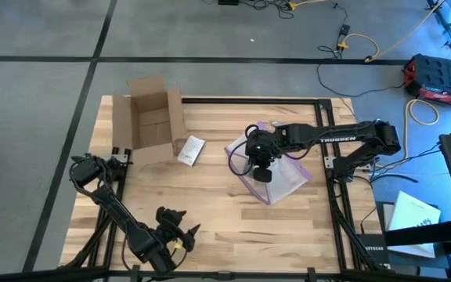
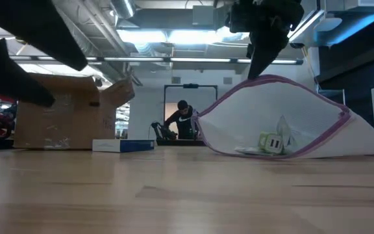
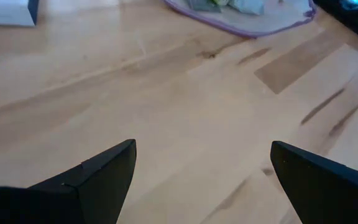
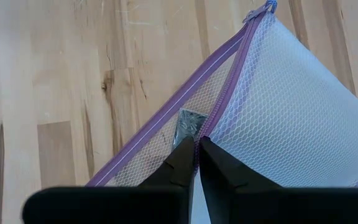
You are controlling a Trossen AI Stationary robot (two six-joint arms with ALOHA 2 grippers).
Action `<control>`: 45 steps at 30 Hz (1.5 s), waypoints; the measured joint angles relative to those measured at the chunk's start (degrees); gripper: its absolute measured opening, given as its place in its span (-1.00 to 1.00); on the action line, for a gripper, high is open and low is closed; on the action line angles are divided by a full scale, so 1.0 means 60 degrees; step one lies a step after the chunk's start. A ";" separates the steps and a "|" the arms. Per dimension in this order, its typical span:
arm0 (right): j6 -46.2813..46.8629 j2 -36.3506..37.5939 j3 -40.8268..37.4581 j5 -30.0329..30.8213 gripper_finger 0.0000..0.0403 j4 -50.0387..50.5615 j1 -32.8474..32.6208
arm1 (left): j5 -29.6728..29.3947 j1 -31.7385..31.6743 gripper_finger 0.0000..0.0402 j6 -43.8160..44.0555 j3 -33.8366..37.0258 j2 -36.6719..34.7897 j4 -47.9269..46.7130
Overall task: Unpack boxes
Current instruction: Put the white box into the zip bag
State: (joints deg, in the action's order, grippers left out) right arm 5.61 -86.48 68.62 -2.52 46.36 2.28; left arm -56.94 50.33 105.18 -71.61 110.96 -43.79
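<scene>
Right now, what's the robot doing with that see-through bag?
The right gripper is shut on the purple zip edge of the clear mesh bag, holding its mouth up off the wooden table. A few small items lie inside. The left gripper waits open near the table's front edge, holding nothing. The cardboard box stands open at the far left corner, with a small white package lying beside it.

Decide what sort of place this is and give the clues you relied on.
Probably a robotics lab or workshop. Two dark robot arms are mounted on a pale wooden table, the grey floor behind it carries a yellow cable and a red and black case, and the low view shows exposed ceiling ducts.
</scene>
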 joint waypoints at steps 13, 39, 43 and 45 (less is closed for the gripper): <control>0.0000 0.0000 0.0000 0.0000 -0.95 -0.0002 0.0000 | 0.0689 -0.0872 0.77 -0.3348 0.4367 -0.2322 0.7558; 0.0002 0.0000 0.0000 0.0007 -0.95 -0.0006 -0.0004 | 0.5450 -0.9185 0.35 -1.3268 0.4449 -0.3643 0.4606; 0.0003 0.0000 0.0000 0.0007 -0.95 -0.0006 -0.0004 | 0.5557 -0.9597 0.27 -1.3258 0.4444 -0.3647 0.4940; 0.0004 0.0000 0.0000 0.0007 -0.95 -0.0006 -0.0004 | 0.5408 -0.9711 0.23 -1.3373 0.4448 -0.3622 0.5096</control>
State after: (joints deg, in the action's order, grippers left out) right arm 5.63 -86.48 68.62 -2.48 46.33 2.26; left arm -24.49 -7.94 24.94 -44.92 89.23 -13.22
